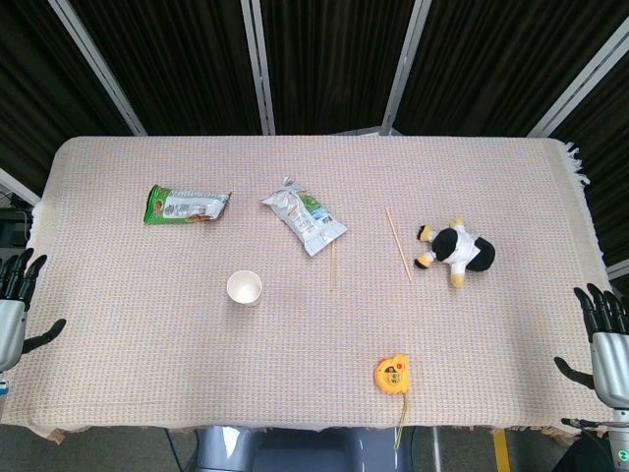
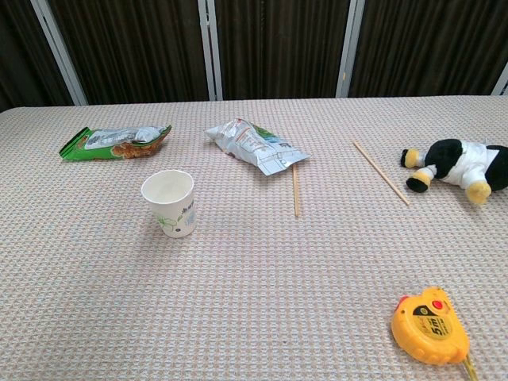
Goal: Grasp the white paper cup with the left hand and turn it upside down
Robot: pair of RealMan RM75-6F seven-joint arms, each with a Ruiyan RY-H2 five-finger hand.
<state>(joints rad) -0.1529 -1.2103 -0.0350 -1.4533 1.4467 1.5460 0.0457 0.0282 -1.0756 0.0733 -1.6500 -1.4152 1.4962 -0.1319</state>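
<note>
From the head view, the cup (image 1: 244, 287) is white paper, upright with its mouth open upward, standing alone left of the middle of the surface (image 1: 147, 364). The surface wears a pale woven cloth with a fringe at its right edge; behind it hang dark curtains crossed by slanting grey bars. A green packet (image 1: 185, 206) lies beyond the cup to the left, a silver packet (image 1: 304, 216) beyond it to the right. 2 thin sticks follow: the short stick (image 1: 332, 264) just below the silver packet, the long stick (image 1: 398, 244) further right, slanted. A plush cow (image 1: 456, 251) lies on its side near the right, and a yellow tape measure (image 1: 391, 374) sits by the near edge. The left hand (image 1: 14, 303) rests at the left edge, fingers spread and holding nothing, well apart from the cup. The right hand (image 1: 601, 339) rests at the right edge, fingers likewise apart and empty. Nothing lies between the left hand and the cup.

From the chest view, the cup (image 2: 170, 202) shows a faint green print on its side and a rolled rim, and appears empty. The green packet (image 2: 113, 141) and silver packet (image 2: 255, 146) lie behind it, the short stick (image 2: 296, 189) touching the silver packet's near corner. The long stick (image 2: 381, 173), cow (image 2: 456, 166) and tape measure (image 2: 429, 325) lie to the right. Neither hand shows here.
</note>
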